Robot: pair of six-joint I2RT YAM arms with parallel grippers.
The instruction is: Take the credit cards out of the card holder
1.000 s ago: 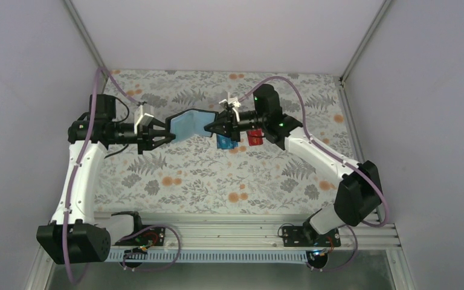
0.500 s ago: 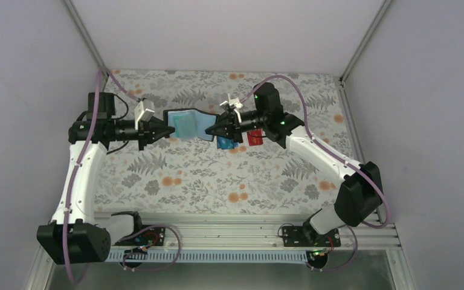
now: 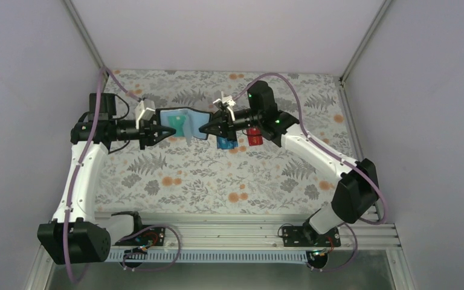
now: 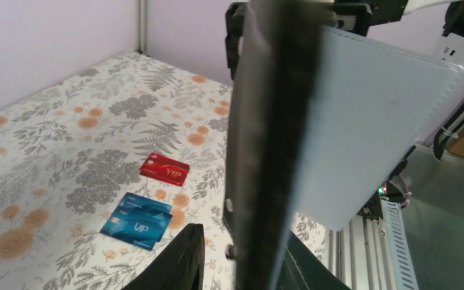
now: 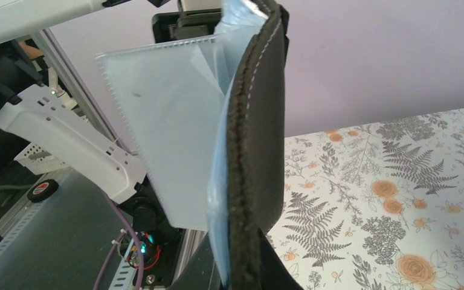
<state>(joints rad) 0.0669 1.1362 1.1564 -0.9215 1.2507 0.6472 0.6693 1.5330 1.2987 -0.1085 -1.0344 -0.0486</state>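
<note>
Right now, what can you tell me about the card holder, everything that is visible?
The card holder is a small folding wallet, light blue inside, with a dark stitched outer side and a translucent plastic sleeve. It hangs open above the table, spread between the arms: the left gripper is part open around its left edge, the right gripper shut on its right. A teal patch at its middle may be a card.

Floral tablecloth [image 3: 217,175], plain lilac walls [image 3: 24,72], aluminium corner posts [image 3: 84,30]

Card holder [image 5: 257,151] edge-on, dark spine upright, pale sleeve [image 5: 169,133] fanned left; floral table [image 5: 399,211] behind.
</note>
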